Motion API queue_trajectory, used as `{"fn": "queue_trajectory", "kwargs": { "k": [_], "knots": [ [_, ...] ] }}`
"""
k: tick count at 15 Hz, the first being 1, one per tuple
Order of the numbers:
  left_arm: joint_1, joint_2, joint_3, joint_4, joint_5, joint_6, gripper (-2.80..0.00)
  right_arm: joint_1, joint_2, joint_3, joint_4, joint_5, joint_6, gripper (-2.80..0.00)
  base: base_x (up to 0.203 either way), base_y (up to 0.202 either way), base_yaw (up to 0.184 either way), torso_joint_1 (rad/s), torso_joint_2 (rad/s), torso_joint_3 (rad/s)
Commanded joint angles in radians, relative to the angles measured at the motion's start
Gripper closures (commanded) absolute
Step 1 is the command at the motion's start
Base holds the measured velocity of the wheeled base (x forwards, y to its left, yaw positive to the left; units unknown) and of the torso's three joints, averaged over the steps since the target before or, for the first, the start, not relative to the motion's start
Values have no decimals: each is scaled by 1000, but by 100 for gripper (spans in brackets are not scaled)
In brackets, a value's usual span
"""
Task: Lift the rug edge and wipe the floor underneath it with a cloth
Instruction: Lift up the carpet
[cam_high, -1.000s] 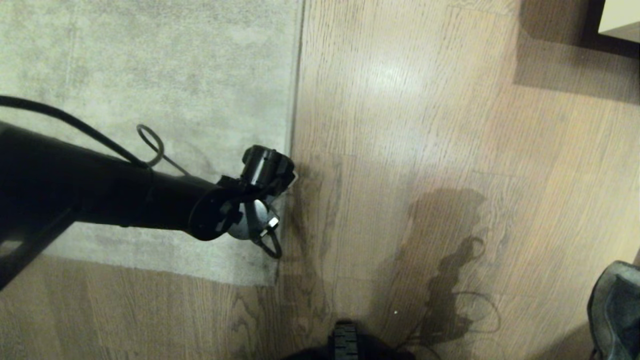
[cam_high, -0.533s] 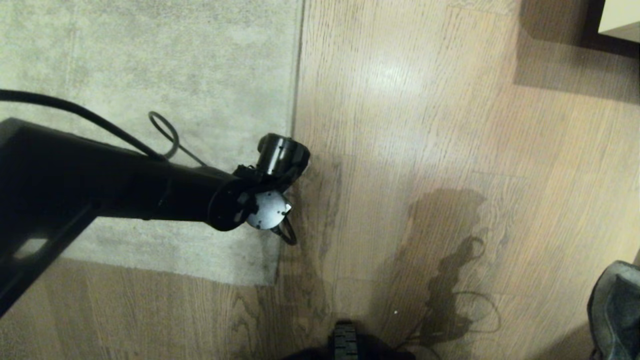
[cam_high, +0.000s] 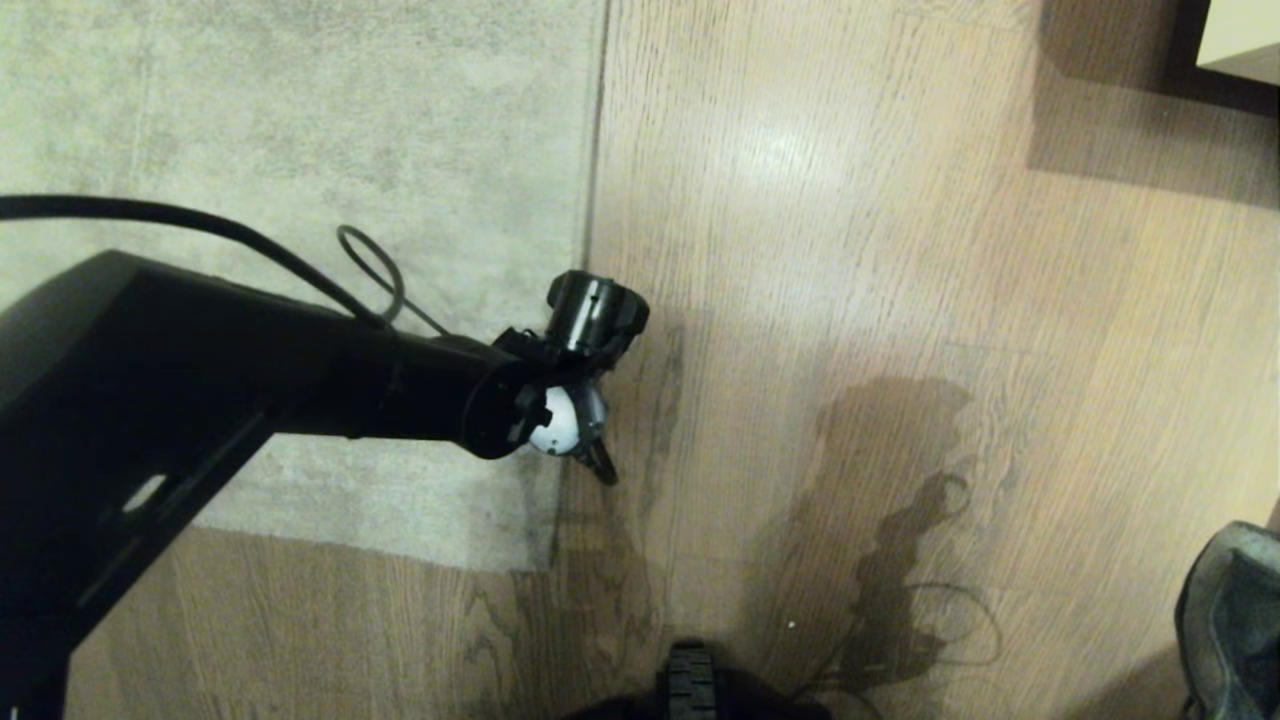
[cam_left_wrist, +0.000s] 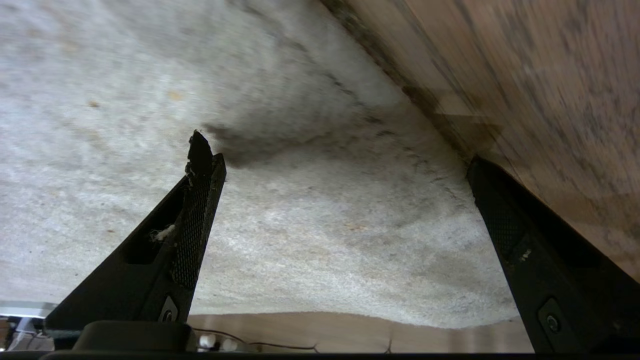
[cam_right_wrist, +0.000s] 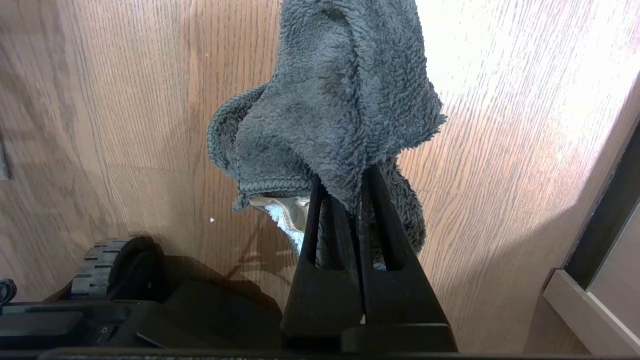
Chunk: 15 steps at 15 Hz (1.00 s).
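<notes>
Left gripper (cam_left_wrist: 340, 200) poised low over the rug (cam_high: 300, 150) near its edge, fingers spread wide to straddle it for a lift. Right gripper (cam_right_wrist: 345, 200) parked aside, clenched on the cloth (cam_right_wrist: 330, 100), kept ready above the floor (cam_high: 900, 250) for wiping.

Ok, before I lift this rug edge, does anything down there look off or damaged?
Nothing damaged. The rug lies flat, its edge straight on the floor; only dark smudges near that edge. The open left gripper straddles the edge, and the right gripper holds the cloth.
</notes>
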Motion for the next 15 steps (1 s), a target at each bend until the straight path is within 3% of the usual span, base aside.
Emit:
{"fn": "queue_trajectory", "kwargs": {
  "k": [1, 15],
  "knots": [
    [6, 10, 1, -2, 4, 8, -280, 0, 1, 0, 0, 0, 0, 0, 0, 0, 0, 0, 0, 0],
    [75, -45, 106, -7, 0, 79, -280, 0, 1, 0, 0, 0, 0, 0, 0, 0, 0, 0, 0, 0]
  ]
}}
